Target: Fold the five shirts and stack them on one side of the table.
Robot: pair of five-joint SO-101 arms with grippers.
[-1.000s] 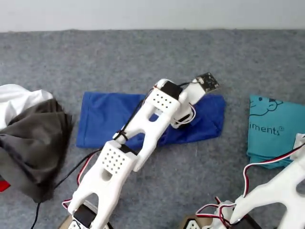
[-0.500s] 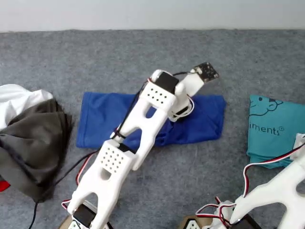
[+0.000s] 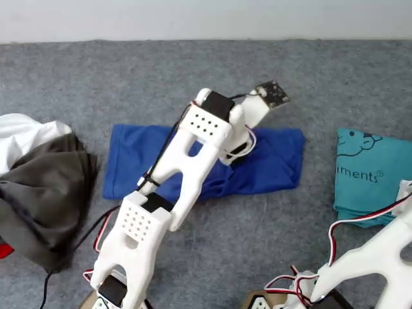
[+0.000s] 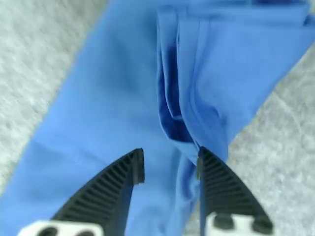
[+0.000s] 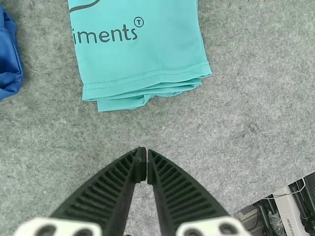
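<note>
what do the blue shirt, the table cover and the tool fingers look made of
Blue shirt: soft matte knit fabric, likely cotton; it creases and folds limply. Table cover: grey felt or low-pile carpet, by its fuzzy speckled texture. Left tool fingers: black matte plastic, ribbed.

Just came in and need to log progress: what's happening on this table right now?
The left gripper hangs open over the blue shirt, which lies folded into a long strip. The right gripper is shut near the folded teal shirt. A grey shirt and a white shirt lie crumpled at the opposite edge of the table.
</note>
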